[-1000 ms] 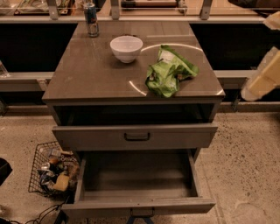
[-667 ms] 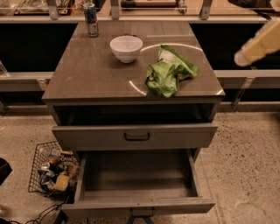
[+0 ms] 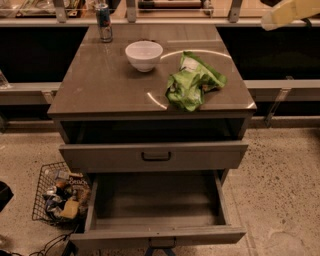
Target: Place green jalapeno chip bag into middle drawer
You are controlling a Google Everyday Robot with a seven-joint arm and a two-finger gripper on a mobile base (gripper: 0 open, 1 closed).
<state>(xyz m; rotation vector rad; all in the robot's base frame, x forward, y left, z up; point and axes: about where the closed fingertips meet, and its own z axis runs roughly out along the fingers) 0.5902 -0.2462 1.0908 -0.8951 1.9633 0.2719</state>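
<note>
I see the green chip bag (image 3: 192,82) lying crumpled on the right side of the cabinet top (image 3: 100,85), close to the front right corner. Its long axis runs on a diagonal, from the near left end up to the far right, and a white patch faces up at the far edge. Nothing is touching it. The white bowl (image 3: 144,55) sits just beside it, to the left and further back, and a can (image 3: 104,22) stands at the far left edge.

Below the top, the shallow drawer with the black handle (image 3: 155,156) is pulled out a little. Under that, the deep middle drawer (image 3: 155,197) stands pulled well out, its grey floor bare. A wire basket (image 3: 60,197) of odds and ends sits on the floor to its left.

My gripper (image 3: 291,12) is up in the top right corner, well apart from the bag and touching nothing; it is fully open.
</note>
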